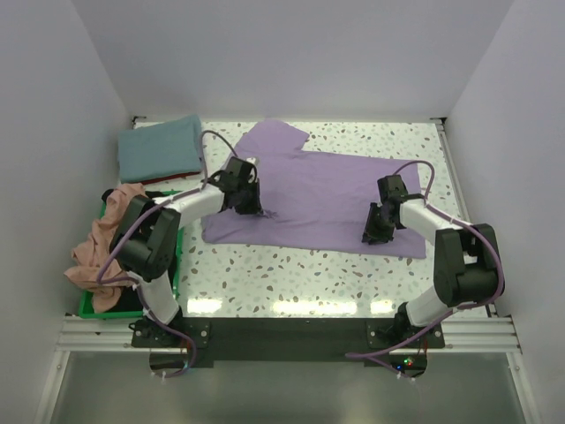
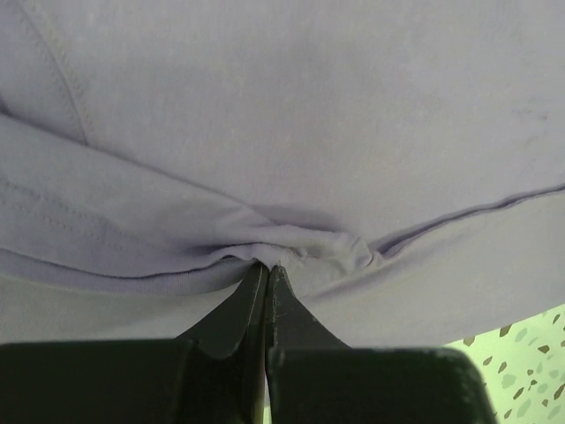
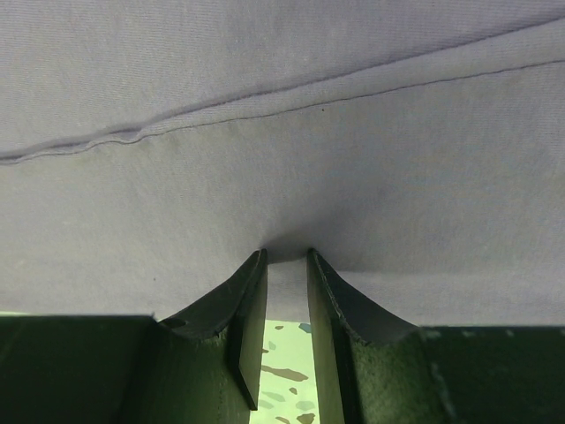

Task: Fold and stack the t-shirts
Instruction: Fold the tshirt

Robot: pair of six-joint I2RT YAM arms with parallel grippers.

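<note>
The lavender t-shirt point(image 1: 322, 190) lies spread flat on the speckled table. My left gripper point(image 1: 248, 208) is at the shirt's left part. In the left wrist view the left gripper point(image 2: 267, 264) is shut on a small pinched fold of the lavender cloth point(image 2: 291, 115). My right gripper point(image 1: 375, 233) is at the shirt's lower right. In the right wrist view the right gripper point(image 3: 287, 254) stands narrowly open, with its tips pressed against the lavender cloth point(image 3: 282, 150) near its hem. A folded teal t-shirt point(image 1: 161, 147) lies at the back left. A salmon pink t-shirt point(image 1: 104, 250) hangs over the green bin.
The green bin point(image 1: 86, 306) stands at the table's left edge beside the left arm. Something dark point(image 1: 157, 189) lies between the bin and the teal shirt. White walls enclose the table on three sides. Bare speckled table point(image 1: 300, 278) shows in front of the shirt.
</note>
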